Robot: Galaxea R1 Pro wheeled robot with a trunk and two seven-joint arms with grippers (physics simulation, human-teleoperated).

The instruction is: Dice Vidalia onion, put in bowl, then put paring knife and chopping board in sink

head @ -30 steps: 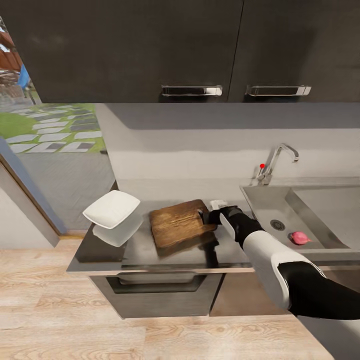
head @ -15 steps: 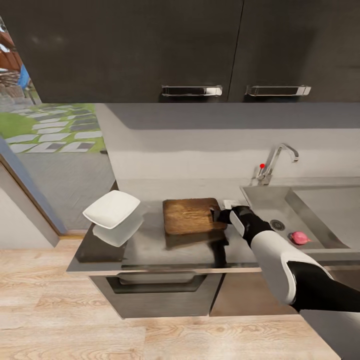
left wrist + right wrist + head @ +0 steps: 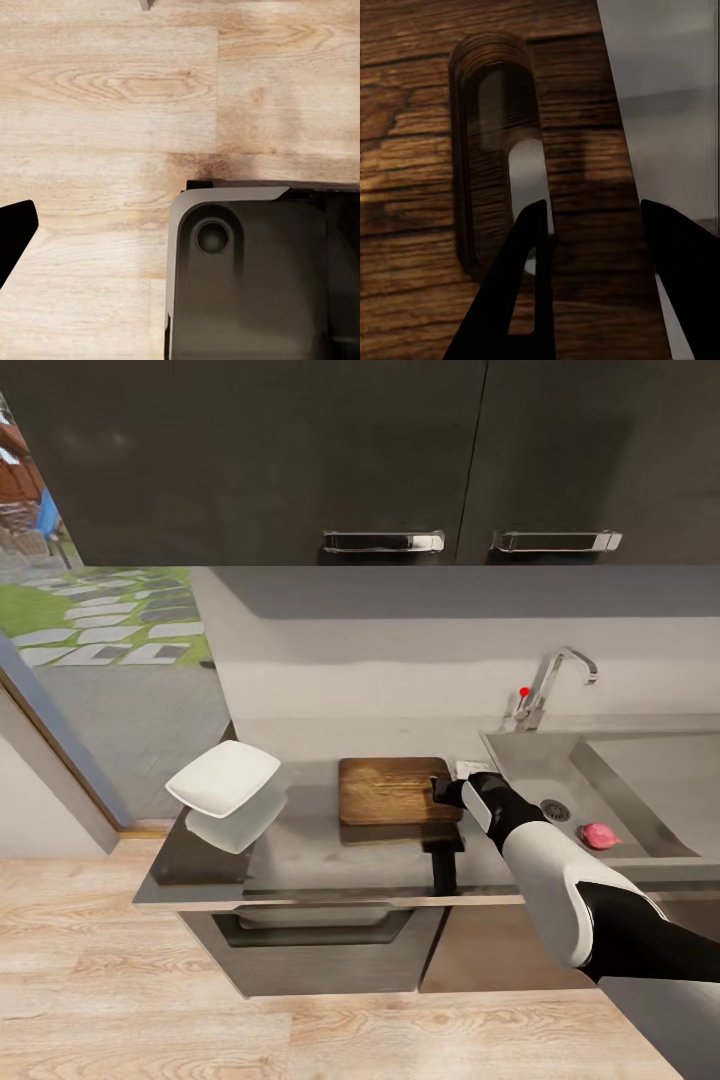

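Wooden board [image 3: 392,790], flat on the counter [image 3: 300,850], right pincer [image 3: 589,247] clamped at its slot end; thin edge grip may slip during carry toward sink [image 3: 530,770].

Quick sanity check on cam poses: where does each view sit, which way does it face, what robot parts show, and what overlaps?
Head view: high on the robot, facing forward and down at the countertop, sink and bowl; the right arm shows, its tool at the chopping board.
Left wrist view: faces down at the wood floor and a dark part of the robot.
Right wrist view: looks along the right tool, one finger through the board's slot.
Shared: head and right wrist views both show the board.
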